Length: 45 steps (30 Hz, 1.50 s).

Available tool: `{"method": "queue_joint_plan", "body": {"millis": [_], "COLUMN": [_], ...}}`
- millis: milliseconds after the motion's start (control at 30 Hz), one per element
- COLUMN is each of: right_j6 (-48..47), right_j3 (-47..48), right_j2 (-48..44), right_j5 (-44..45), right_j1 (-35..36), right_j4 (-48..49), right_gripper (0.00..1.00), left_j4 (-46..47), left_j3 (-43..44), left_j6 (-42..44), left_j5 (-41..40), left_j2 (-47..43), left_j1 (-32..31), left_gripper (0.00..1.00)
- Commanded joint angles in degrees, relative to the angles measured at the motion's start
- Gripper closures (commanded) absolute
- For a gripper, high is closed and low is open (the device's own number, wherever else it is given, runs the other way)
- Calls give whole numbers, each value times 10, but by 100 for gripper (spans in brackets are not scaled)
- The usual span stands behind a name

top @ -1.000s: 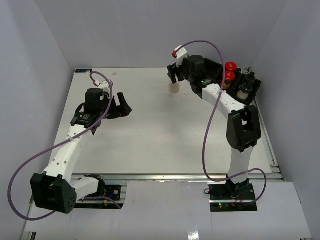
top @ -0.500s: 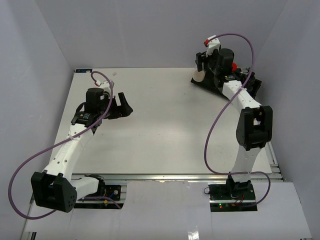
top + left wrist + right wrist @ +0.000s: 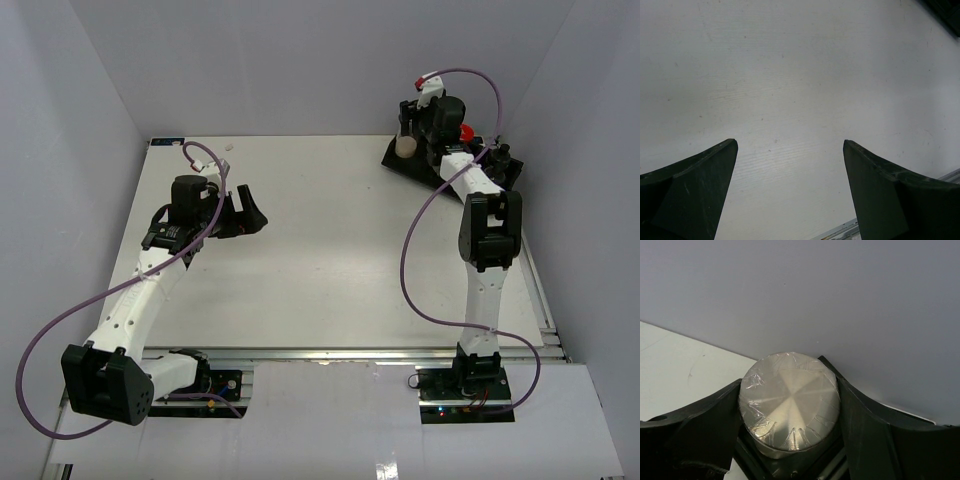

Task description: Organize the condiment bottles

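The right end effector (image 3: 788, 391) clamps the grey-lidded jar (image 3: 790, 407) so I can seat it in the tray (image 3: 394, 162) corner

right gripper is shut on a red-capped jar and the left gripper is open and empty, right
No: the jar in the right gripper has a flat grey metal lid, not a red cap, as the right wrist view shows. The left gripper is open and empty.
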Motion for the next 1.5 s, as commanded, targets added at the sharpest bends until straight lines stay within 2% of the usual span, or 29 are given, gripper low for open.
{"method": "queue_joint_plan", "body": {"millis": [0,533,633,733,800,900,933,1100,1200,1333,1467], "right_j6": [-18,-19,-8,-3,-1,-3,-5,-8,-5,11,57], "right_j3": [71,91,55,20,4,-6,-4,5,2,-50,-50], "right_j2": [4,79,72,60,53,45,43,29,7,-55,-114], "right_j5": [6,21,29,35,37,37,38,37,30,53,99], "right_j1": [-5,-14,-15,-15,-14,-15,-15,-15,-15,-14,-14], "right_j4": [89,120,144,168,175,174,168,141,117,107,-8], "right_gripper": [92,91,83,66,52,22,16,4,10,10,10], "left_j4": [10,14,17,19,18,16,16,15,18,18,18], "left_j3": [13,17,12,10,11,13,13,12,13,27,51], "left_j6": [-4,-1,0,0,2,3,2,0,-2,-5,-5], "left_j5": [18,16,17,17,17,15,16,20,25,45,63], "left_j2": [-9,-8,-10,-12,-13,-16,-17,-19,-24,-20,6], "left_j1": [2,2,2,2,2,2,2,2,2,2,2], "left_gripper": [3,3,3,3,3,3,3,3,3,3,2]}}
